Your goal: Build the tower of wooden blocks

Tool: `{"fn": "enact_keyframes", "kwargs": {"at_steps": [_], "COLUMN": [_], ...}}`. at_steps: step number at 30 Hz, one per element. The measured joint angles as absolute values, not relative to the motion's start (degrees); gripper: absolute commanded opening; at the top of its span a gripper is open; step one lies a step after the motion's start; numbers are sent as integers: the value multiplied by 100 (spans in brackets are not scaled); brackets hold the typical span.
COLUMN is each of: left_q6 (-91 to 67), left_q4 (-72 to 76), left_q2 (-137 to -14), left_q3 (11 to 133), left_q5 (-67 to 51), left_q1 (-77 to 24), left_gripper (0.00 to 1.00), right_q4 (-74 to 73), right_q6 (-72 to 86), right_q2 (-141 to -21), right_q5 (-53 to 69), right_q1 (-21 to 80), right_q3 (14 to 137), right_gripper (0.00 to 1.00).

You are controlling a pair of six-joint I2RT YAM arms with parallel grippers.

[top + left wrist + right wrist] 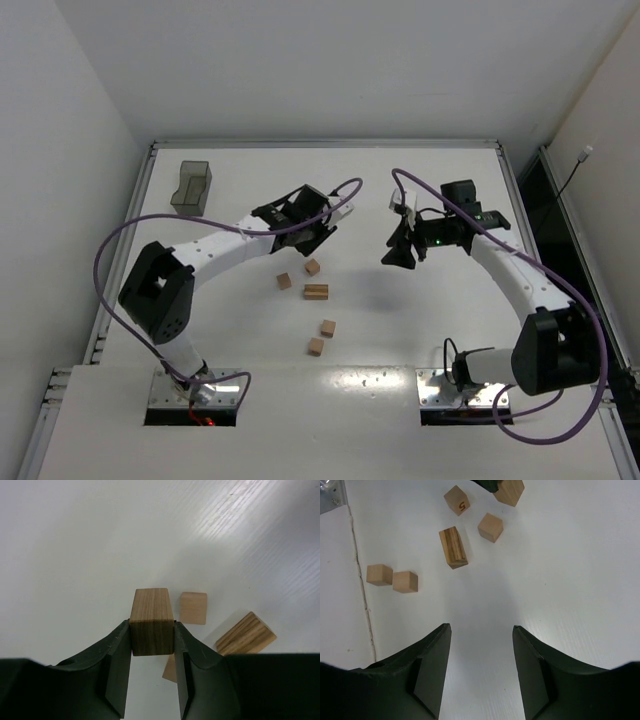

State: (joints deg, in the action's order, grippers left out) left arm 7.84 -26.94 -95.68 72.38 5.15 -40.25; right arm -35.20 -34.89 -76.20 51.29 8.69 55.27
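My left gripper (pixel 152 630) is shut on one tan wood block (pixel 151 615), held above the white table. Under it lie a small cube (pixel 193 608), a longer striped block (pixel 246 634) and the corner of another cube (pixel 172 669). From above, the left gripper (pixel 322 238) hangs just over the loose blocks (pixel 313 267), (pixel 285 281). The long block (pixel 316 291) lies flat, and two cubes (pixel 327 327), (pixel 316 346) rest nearer the bases. My right gripper (pixel 481 630) (pixel 398 252) is open and empty, off to the right of the blocks. No tower stands yet; every block on the table lies singly.
A grey translucent tray (pixel 191 186) stands at the far left of the table. One cube (pixel 456 500) carries a black "5". A seam in the tabletop (pixel 362 595) runs past the two near cubes (pixel 379 574), (pixel 405 581). Purple cables loop over both arms.
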Motion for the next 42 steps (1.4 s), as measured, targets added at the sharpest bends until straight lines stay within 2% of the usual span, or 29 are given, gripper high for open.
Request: {"fn": "enact_keyframes", "kwargs": {"at_steps": [8,17,26,30,33,42], "left_q6": [698,687,1184,1243,1074,-237], "left_q4": [-2705,-2936,-3590,-3691,-3564,-3341], "left_q2": [-10031,-10307,-10315,-10208,-10042,-9974], "left_q3": [7334,7461,7548,7535,7531,8086], "left_q5": [972,585,-1728,-2134,-1824,123], "left_q1": [-4163,-4324,-4351,-4351,-4353,-4392], "left_gripper": [0,0,0,0,0,0], "right_q4": [-3507,-3509,-3555,-3573,-3553,-3199], "right_q6": [-3448,-3446,-3448,-3446,-3398,-2604], "right_q2": [-7616,-7616,-7616,-7616,-7616,-7618], "right_q5": [5094,5096,5109,5162,5166,5052], "right_q1": [869,869,834,714,644,467], "right_q3": [5454,5454,5454,5454,5454,5454], "right_gripper": [49,48,48,48,48,47]}}
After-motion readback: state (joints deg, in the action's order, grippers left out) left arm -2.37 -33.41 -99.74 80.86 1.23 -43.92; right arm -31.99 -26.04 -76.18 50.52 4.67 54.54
